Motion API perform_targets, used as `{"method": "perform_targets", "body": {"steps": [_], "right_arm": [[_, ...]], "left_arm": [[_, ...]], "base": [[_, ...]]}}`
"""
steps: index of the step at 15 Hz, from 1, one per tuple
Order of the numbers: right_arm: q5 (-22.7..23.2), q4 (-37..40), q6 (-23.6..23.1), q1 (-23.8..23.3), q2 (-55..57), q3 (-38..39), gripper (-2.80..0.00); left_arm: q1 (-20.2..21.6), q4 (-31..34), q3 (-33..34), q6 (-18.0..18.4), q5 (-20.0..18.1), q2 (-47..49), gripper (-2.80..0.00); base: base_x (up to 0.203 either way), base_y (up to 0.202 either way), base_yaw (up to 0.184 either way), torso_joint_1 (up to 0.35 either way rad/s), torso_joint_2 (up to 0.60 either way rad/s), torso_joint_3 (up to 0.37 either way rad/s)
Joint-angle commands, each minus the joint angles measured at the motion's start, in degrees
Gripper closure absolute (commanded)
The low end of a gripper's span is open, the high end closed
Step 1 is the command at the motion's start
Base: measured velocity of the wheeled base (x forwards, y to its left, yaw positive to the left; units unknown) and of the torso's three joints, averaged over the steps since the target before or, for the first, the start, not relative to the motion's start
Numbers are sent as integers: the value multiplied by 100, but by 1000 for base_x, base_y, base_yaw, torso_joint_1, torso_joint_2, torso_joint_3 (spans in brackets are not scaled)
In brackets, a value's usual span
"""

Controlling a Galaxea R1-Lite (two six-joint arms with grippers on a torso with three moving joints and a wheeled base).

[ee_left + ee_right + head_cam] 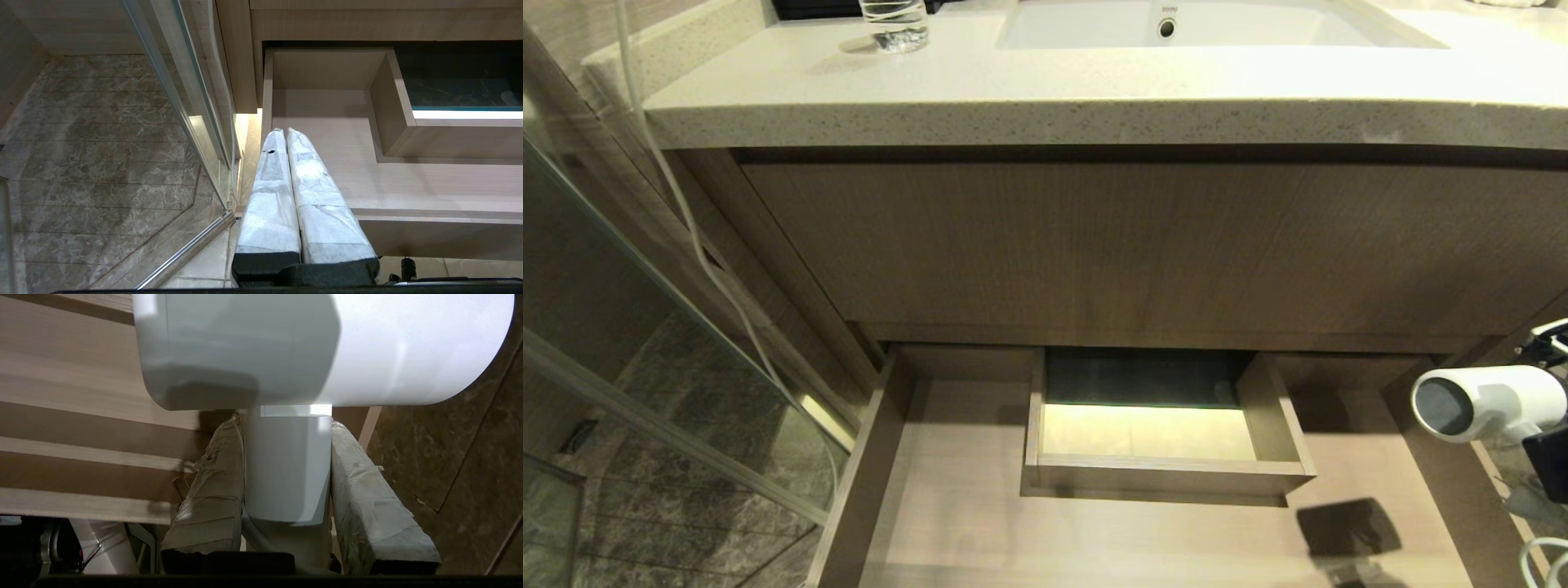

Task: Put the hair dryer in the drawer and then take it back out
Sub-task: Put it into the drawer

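right gripper (286,428) clamps the hair dryer (1486,402) beside the open drawer (947,523); left gripper (286,134) closed.

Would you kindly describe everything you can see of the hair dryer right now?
The hair dryer is small, white and smooth, plastic by its look, with a stubby barrel ending in a round grey grille that faces the robot's left. It hangs in the air at the right edge of the open drawer, barrel roughly level, touching no wood. The right pincer clamps its handle between two wrapped fingers. A white cord leaves the handle's base.
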Motion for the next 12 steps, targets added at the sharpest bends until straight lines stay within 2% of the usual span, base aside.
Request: {"method": "perform_targets", "body": {"steps": [1,7,12], "right_arm": [[3,8,-23,1,1113,-470,0],[-5,4,-72,119,2773,-1672,0],[-6,-80,-238,218,3695,-2197,0]], "left_arm": [[0,-1,0,-2,0,0,0],[0,-1,0,-2,0,0,0],[0,-1,0,-2,0,0,0]], "base": [[0,0,0,0,0,0],[0,0,0,0,0,0],[0,0,0,0,0,0]]}}
